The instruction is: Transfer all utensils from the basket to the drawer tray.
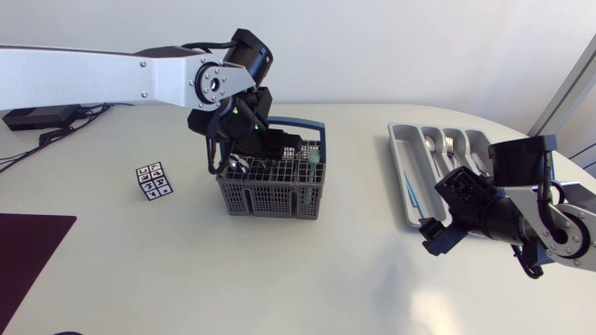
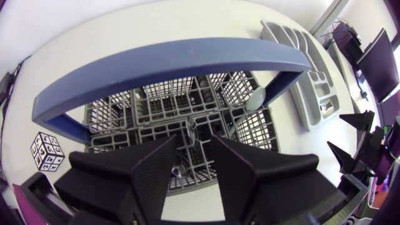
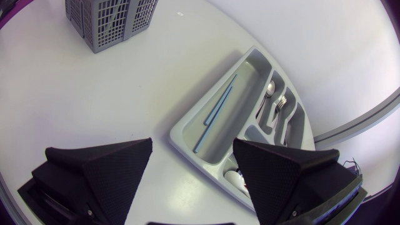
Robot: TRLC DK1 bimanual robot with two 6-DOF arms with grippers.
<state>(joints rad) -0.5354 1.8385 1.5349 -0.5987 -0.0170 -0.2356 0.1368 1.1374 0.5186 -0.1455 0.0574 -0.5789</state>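
The basket [image 1: 270, 191] stands in the middle of the frame in the head view, and the left arm comes in from the upper left and bends down over it at a slant. The left gripper [image 2: 194, 147] sits under the blue handle [image 2: 175, 62], its fingers apart, right above the basket's grid compartments. A thin metal piece shows in the gap beneath it, though I cannot tell which utensil it is. A spoon [image 2: 255, 100] leans in a compartment off to one side of the gripper.

The drawer tray [image 1: 399, 149] lies at the upper right on the bench [image 1: 326, 270], well apart from the basket. It holds blue chopsticks [image 3: 215, 112], a second spoon [image 3: 269, 90] and a fork [image 3: 281, 103]. The right gripper [image 3: 192, 147] hangs at the lower right beside the tray's near end, fingers spread wide and holding nothing. A marker cube [image 1: 154, 180] sits left of the basket.
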